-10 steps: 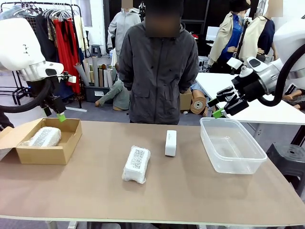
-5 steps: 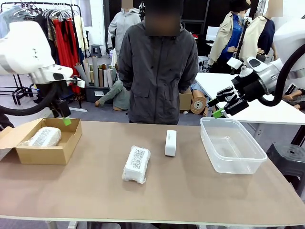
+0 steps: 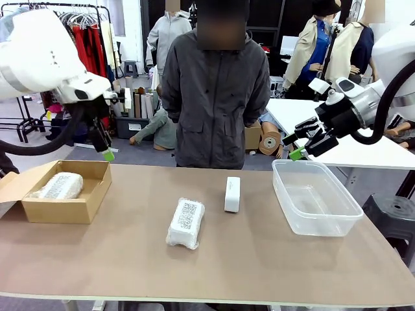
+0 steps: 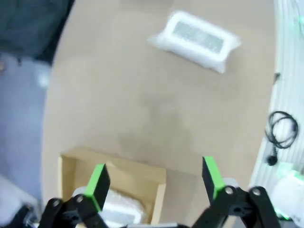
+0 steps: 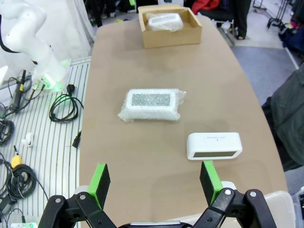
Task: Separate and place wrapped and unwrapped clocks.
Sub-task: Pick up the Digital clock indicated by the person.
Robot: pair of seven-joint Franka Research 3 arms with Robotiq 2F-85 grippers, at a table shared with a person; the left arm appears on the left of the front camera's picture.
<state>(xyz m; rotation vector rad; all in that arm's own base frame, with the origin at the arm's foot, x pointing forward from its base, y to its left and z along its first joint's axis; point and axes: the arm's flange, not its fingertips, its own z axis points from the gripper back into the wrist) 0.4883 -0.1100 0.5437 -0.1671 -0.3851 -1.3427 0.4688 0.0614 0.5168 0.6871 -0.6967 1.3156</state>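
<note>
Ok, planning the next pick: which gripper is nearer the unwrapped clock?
Right. The right gripper hovers over the clear tub's corner, just beside the unwrapped clock; the left gripper hangs over the cardboard box, across the table.

Table (image 3: 259,265): cardboard box (image 3: 61,210) left, 1 wrapped clock (image 3: 185,223), bare clock (image 3: 232,194), clear tub (image 3: 324,225) right.

Seen across a brown table (image 3: 259,259): open cardboard box (image 3: 57,211) left, clear plastic tub (image 3: 319,224) right, person in grey jacket (image 3: 217,97) standing behind.

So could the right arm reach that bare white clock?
Probably yes: the unwrapped clock stands alone on open table, the right tool hangs open near the plastic tub, nothing between them.
</note>
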